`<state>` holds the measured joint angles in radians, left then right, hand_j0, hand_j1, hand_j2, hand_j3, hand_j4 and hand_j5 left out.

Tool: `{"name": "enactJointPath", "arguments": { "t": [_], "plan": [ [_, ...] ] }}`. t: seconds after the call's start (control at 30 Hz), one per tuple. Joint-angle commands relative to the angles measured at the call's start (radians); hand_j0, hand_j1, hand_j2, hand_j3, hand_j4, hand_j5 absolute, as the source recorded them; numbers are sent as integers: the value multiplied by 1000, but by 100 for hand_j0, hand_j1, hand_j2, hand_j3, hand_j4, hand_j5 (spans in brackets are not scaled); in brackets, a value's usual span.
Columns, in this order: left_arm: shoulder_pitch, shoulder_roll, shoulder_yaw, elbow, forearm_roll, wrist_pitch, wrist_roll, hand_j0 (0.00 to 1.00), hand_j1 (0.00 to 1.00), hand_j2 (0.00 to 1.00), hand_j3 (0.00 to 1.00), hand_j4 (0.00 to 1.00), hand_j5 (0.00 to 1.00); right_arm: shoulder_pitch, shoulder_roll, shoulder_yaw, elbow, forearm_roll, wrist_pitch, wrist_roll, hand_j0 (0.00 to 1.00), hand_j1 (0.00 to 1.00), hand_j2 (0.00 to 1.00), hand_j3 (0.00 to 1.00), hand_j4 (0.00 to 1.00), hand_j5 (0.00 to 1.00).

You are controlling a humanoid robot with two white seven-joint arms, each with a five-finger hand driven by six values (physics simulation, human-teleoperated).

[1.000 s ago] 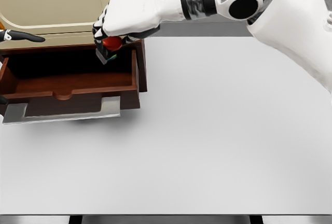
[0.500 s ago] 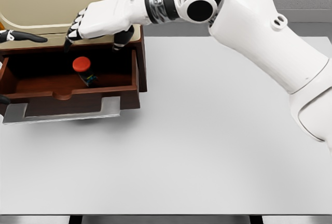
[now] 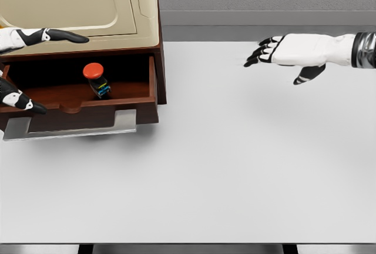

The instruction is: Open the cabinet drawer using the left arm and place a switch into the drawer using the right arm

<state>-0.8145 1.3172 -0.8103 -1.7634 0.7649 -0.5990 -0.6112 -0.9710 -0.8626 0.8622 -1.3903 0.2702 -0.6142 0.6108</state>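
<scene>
The brown cabinet drawer stands pulled out at the left, its grey handle facing me. Inside it lies the switch, a small dark body with a red round button, tilted near the drawer's middle. My right hand hovers over the white table well to the right of the drawer, fingers spread and holding nothing. Of my left hand only two white-and-black fingers show at the left edge: one finger lies over the cabinet top, another finger rests by the drawer's front left.
The beige cabinet top with a raised panel fills the upper left. The white table stretches across the rest of the view, with a grey wall strip behind it.
The right hand let go of the switch, which now lies in the drawer, and has pulled back far to the right. The left fingers have reached further into view.
</scene>
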Motion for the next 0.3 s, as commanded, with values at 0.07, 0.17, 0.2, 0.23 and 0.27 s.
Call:
{"name": "enactJointPath", "arguments": {
  "t": [0.07,0.17,0.2,0.23,0.27],
  "plan": [
    [-11,-53,0,-1,8,4,0,100,100,100,100,100,100,2,-12,-2,1,0,3,0,100,100,100,100,100,100],
    [-11,-73,0,-1,8,4,0,100,100,100,100,100,100,3,-12,-2,1,0,3,0,100,100,100,100,100,100],
    [-11,-75,-1,-1,7,4,0,100,100,100,100,100,100,3,-12,5,1,0,3,0,100,100,100,100,100,100],
    [-11,-73,-1,-1,7,4,0,100,100,100,100,100,100,3,-12,8,1,0,3,0,100,100,100,100,100,100],
    [-11,-73,-1,-1,7,4,0,100,100,100,100,100,100,3,-12,8,1,0,3,0,100,100,100,100,100,100]
  ]
}}
